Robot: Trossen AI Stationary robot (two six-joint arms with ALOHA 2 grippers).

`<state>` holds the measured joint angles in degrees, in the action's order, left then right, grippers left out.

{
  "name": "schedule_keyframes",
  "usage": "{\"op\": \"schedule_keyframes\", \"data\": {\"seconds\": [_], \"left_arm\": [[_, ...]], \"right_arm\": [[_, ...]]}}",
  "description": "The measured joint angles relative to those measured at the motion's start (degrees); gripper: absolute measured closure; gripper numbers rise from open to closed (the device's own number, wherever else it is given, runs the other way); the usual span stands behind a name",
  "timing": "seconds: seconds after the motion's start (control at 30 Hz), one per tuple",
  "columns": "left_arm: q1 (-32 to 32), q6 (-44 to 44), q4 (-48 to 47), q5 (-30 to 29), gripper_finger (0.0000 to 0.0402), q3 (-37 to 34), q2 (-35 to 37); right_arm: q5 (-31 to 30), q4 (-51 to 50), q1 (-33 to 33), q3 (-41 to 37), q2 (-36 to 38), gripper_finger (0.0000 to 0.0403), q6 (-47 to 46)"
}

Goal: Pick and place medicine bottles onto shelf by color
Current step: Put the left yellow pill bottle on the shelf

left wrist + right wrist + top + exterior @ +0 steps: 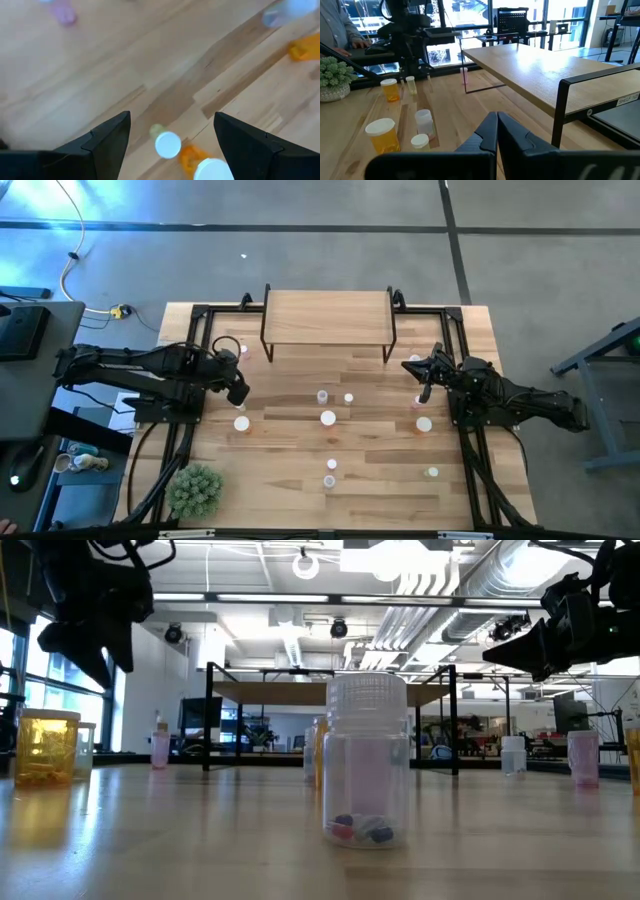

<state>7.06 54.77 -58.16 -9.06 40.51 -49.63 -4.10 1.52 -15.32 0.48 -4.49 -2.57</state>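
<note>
The medicine bottles (327, 418) stand scattered over the middle of the table (300, 490), lower centre of the high view, all upright, none yet on the shelf (328, 315) at upper centre. They look like small hard plastic vials, nearly empty and so very light, smooth-sided and easy to tip or skid. The best hold is probably across the round body just under the white cap.

The left gripper (238, 390), at centre left, hangs with its jaws spread wide and empty over a small pale-capped bottle (167, 144) and an orange bottle (205, 166). Which of the two it is lined up on is hard to tell. The right gripper (420, 372) waits at centre right, jaws pressed together on nothing.
</note>
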Motion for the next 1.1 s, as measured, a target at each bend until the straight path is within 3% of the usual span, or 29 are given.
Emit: {"op": "schedule_keyframes", "data": {"seconds": [0.43,1.1], "left_arm": [[-7.38,12.49,-1.04,0.13,0.0124,-0.02,-8.67],[-9.54,17.06,0.3,0.02,0.0126,-0.02,-22.44]], "right_arm": [[-0.01,0.0,0.0,0.01,0.0,0.04,-0.01],[0.0,0.01,0.01,0.01,0.02,0.04,-0.02]]}}
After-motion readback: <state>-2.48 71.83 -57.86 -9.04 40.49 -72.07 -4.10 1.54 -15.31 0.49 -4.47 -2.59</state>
